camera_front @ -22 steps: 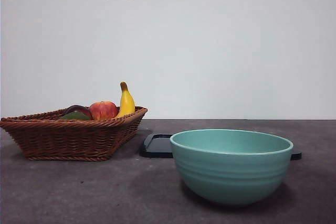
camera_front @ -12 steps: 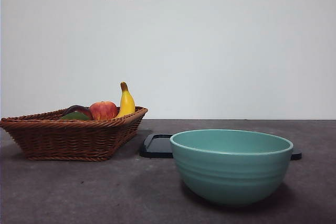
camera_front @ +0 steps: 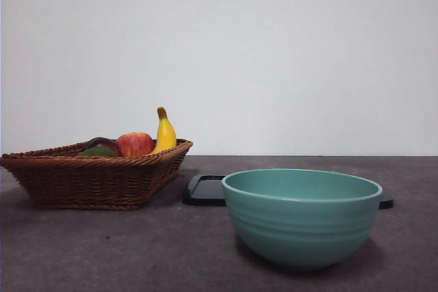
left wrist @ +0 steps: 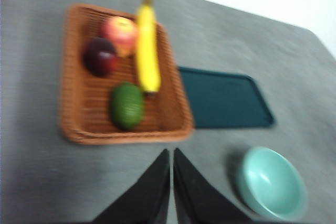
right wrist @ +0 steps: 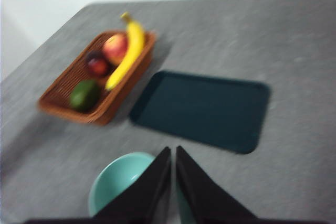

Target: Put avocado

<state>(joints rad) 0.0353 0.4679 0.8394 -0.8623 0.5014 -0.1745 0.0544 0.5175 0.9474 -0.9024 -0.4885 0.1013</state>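
Avocado (left wrist: 126, 105) in the basket (left wrist: 79, 129), well apart from both grippers' clenched, empty jaws.

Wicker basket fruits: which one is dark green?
The dark green oval avocado, lying alone at one end of the brown wicker basket; the others are yellow, red and dark purple.

Plain black tapered wedge claws (left wrist: 171, 153)
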